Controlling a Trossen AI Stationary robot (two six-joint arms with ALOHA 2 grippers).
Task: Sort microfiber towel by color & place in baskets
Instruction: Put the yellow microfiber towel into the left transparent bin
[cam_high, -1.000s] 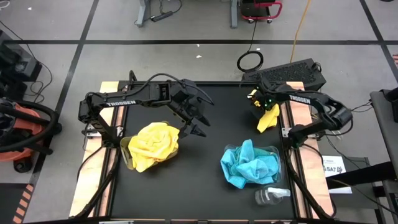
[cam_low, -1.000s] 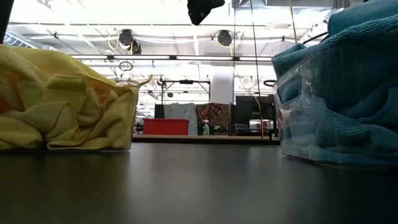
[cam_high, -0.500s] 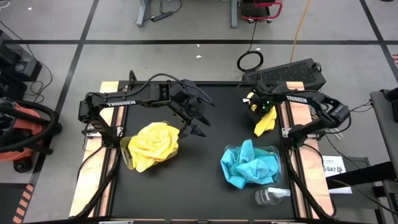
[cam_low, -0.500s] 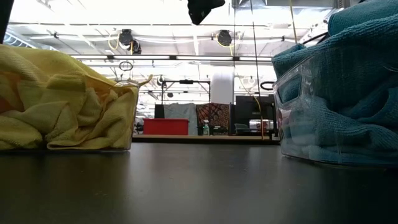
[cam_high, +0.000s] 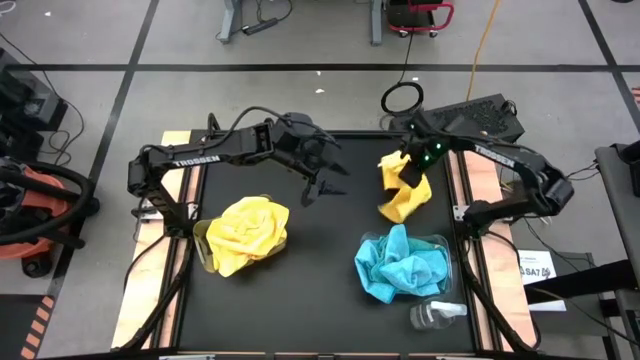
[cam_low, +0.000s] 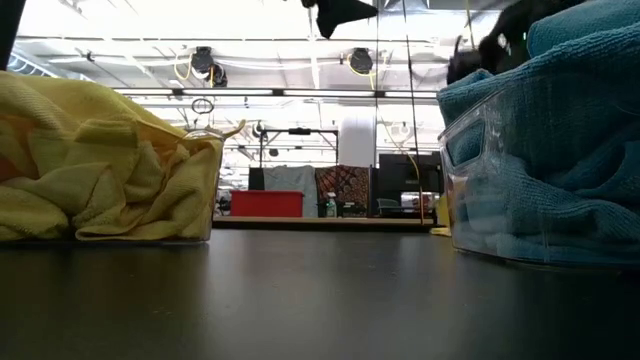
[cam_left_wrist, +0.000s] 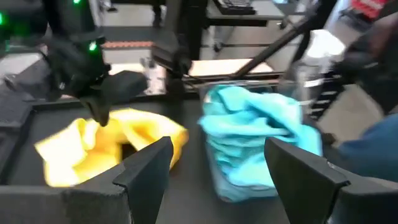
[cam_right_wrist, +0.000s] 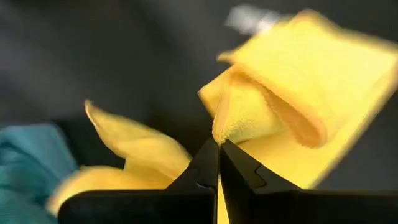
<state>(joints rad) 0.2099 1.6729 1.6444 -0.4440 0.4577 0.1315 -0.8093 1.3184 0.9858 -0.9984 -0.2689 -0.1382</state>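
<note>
My right gripper (cam_high: 405, 172) is shut on a yellow microfiber towel (cam_high: 402, 197) over the table's far right part. The same towel shows in the left wrist view (cam_left_wrist: 112, 142). My left gripper (cam_high: 326, 184) hovers open above the table's far middle, holding nothing. A heap of yellow towels (cam_high: 245, 232) fills the clear basket (cam_low: 205, 190) at the left. Turquoise towels (cam_high: 400, 262) fill the clear basket (cam_low: 470, 170) at the right. My right gripper pinches a folded edge of the yellow towel (cam_right_wrist: 219, 130) between its two fingertips (cam_right_wrist: 205, 163), from above and pointing steeply down. The towel hangs slack and bunched below the fingers. Whether its lower end (cam_low: 440, 228) touches the table, I cannot tell.
A clear plastic bottle (cam_high: 437, 315) lies near the table's front right, beside the turquoise basket. A black keyboard-like box (cam_high: 470, 118) sits beyond the far right corner. Bare black tabletop (cam_high: 320, 280) lies between the two baskets.
My right gripper has risen and gone toward the table's middle, taking the yellow towel up from the table's right edge; the towel now hangs open below it. My left gripper has swung a little toward the far right and tipped up.
</note>
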